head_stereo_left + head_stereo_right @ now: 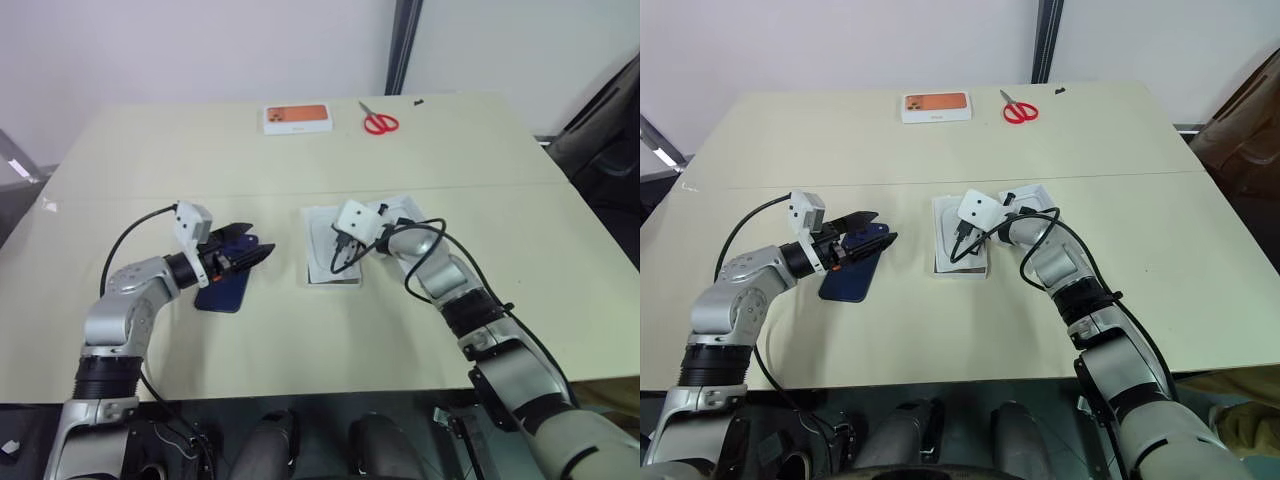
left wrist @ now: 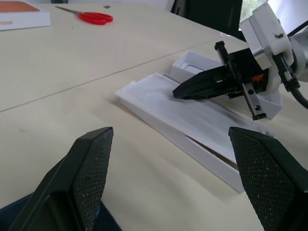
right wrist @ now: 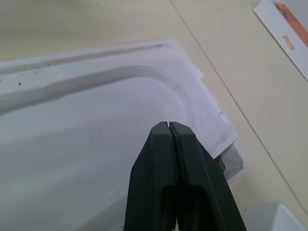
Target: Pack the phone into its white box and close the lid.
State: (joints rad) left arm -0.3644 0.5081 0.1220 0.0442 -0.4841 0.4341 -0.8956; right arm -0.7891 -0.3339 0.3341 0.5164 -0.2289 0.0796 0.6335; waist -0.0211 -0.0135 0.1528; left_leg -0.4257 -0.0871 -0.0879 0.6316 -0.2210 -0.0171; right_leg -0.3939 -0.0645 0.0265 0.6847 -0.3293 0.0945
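Your L gripper [image 1: 258, 254] is held about level over the table [image 1: 150, 150], pointing toward the R arm, fingers [image 2: 91, 163] spread wide w/ nothing between them. It hovers over the far end of the phone [image 1: 222, 290], which lies flat on the table just L of centre; the arm covers the phone's far end, but the fingers are well clear of it.

Your R gripper [image 3: 169, 126] angles down and to the L, jaws pinched fully shut, tip over the thin white insert [image 3: 96, 134]. Whether the tip touches the insert is unclear; nothing is visibly clamped.

The insert sits on top of the white box [image 2: 207, 156], centre of table. The box's brown floor shows as a sliver under the insert's edge in the L wrist view; the rest is covered.

The lid [image 1: 1035, 195] appears to lie just R of the box, largely hidden behind the R wrist camera, so ID is tentative.

An orange-printed box [image 1: 297, 117] and red scissors [image 1: 379, 121] lie at the far edge.
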